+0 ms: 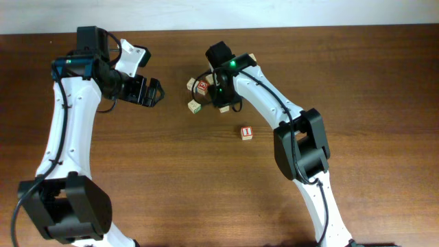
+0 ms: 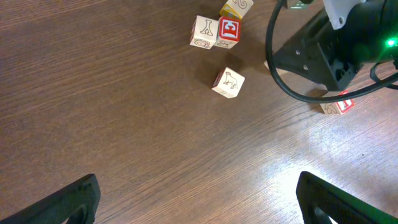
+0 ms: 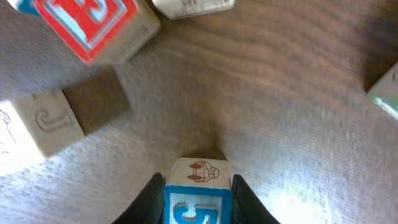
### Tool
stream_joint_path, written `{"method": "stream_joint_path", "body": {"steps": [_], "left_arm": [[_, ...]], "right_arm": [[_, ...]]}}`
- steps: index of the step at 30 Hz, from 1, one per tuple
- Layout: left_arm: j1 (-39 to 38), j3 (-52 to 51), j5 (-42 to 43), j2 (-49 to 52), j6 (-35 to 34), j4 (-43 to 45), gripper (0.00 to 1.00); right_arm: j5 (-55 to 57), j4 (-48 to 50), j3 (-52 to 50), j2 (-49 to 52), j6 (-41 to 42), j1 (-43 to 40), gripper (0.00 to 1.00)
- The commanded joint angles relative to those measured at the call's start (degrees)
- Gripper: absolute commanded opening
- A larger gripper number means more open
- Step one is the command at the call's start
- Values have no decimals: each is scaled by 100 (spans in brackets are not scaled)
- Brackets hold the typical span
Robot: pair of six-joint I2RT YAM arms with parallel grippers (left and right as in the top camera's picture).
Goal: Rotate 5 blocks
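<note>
The right end effector point(image 3: 198, 186) is closed on a blue-marked cube point(image 3: 198, 208), one dark finger point(image 3: 152, 199) against each side. The cube's blue letter face is turned to the wrist camera and its edges sit square to the fingers. Grey-brown wood grain of the counter point(image 3: 280, 124) fills that view, with a red-lettered cube point(image 3: 93, 25) and a pale cube marked J point(image 3: 43, 121) lying apart, each at its own angle. From overhead, the right arm point(image 1: 302, 144) reaches from the near edge to the counter's middle, wrist bent down over the blocks point(image 1: 195, 106), which lie scattered beside it with no common line. A lone red cube point(image 1: 247, 132) rests apart, nearer the arm's base. A pale strip point(image 1: 274, 14) borders the far edge. The left end effector point(image 1: 155, 91) hovers wide apart, holding nothing, aimed at the cluster. The left wrist view shows its fingertips point(image 2: 68, 202) spread over bare wood, with a figure-drawn cube point(image 2: 204, 32) touching a red-faced cube point(image 2: 228, 32) ahead.
</note>
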Motion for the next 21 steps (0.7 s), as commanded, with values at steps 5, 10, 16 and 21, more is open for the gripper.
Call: {"method": "stream_joint_path", "body": {"steps": [5, 10, 16, 21], "left_arm": [[2, 133, 61, 11, 28, -7, 99], [2, 133, 61, 11, 28, -7, 99], [2, 133, 61, 11, 28, -4, 99], [2, 133, 61, 11, 28, -7, 99]], "right_arm": [[-487, -662, 13, 39, 413, 28, 19], [-940, -874, 11, 39, 409, 28, 18], [-1012, -1268, 11, 39, 409, 33, 18], [-1012, -1639, 11, 39, 409, 33, 18]]}}
